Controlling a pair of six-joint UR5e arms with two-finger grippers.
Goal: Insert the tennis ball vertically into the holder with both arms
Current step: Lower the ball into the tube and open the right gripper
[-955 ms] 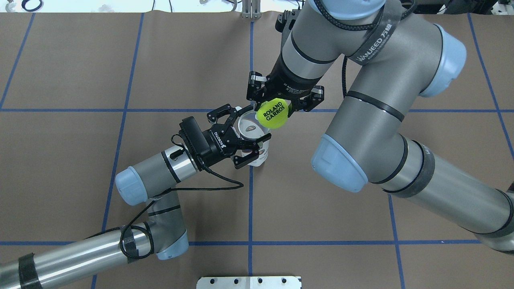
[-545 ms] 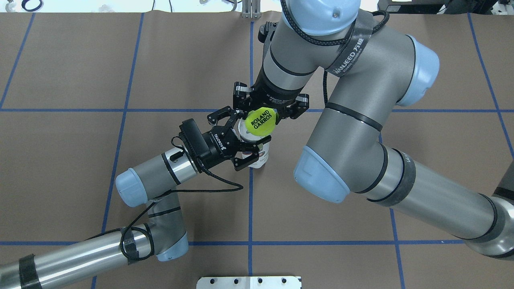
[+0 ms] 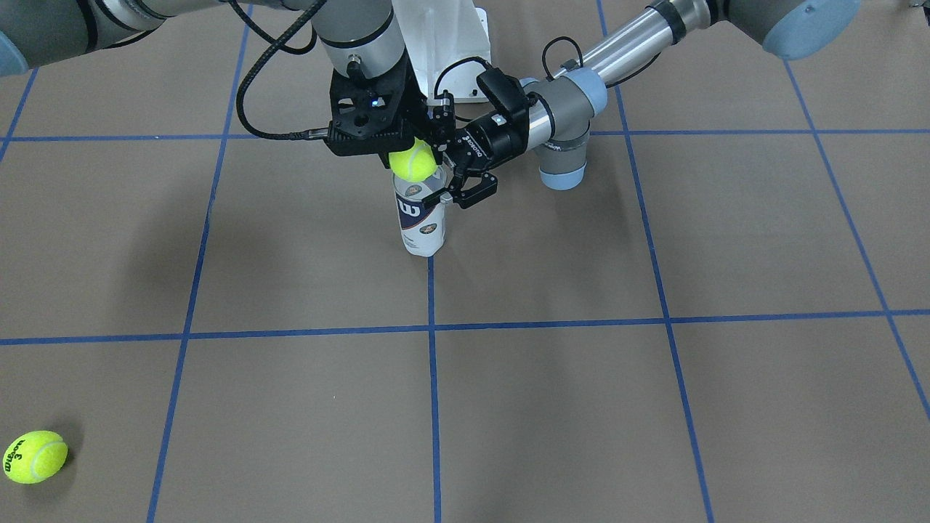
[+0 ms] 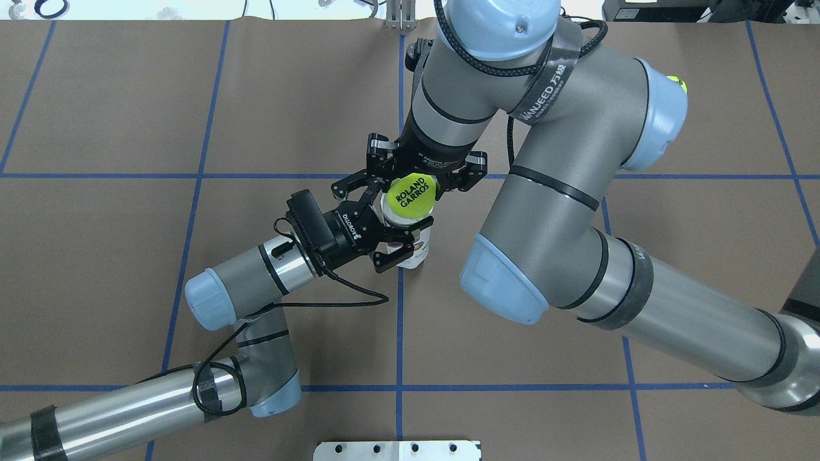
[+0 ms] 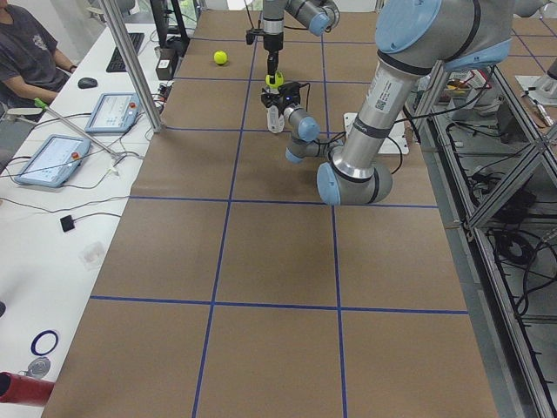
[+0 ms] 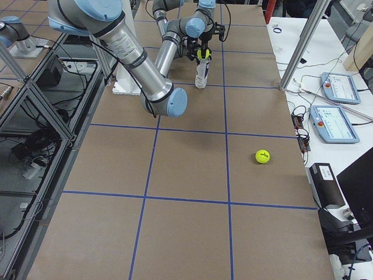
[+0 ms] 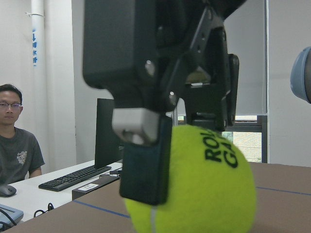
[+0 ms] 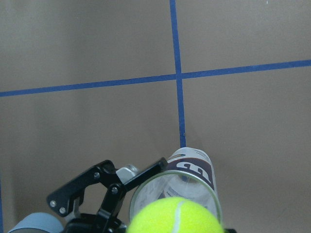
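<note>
The holder (image 4: 416, 253), a clear can with a navy-and-white label, stands upright on the table near the centre grid line. My left gripper (image 4: 398, 221) is shut on the holder near its top rim, coming in from the side. My right gripper (image 4: 413, 184) points down and is shut on a yellow-green tennis ball (image 4: 412, 195) printed "ROLAND GARROS". The ball sits right over the holder's open mouth (image 8: 194, 171). The front-facing view shows the ball (image 3: 413, 161) at the holder's (image 3: 421, 218) rim. The left wrist view is filled by the ball (image 7: 194, 184) and the right gripper's fingers (image 7: 146, 165).
A second tennis ball (image 3: 35, 456) lies loose on the table far off on the robot's right, also in the right side view (image 6: 262, 156). The white metal pedestal base (image 4: 397, 450) is at the near edge. Blue tape lines grid the brown table (image 4: 128, 96).
My right arm has carried the ball to the left, from beside the holder's rim to over its mouth. My left gripper and the holder have not moved.
</note>
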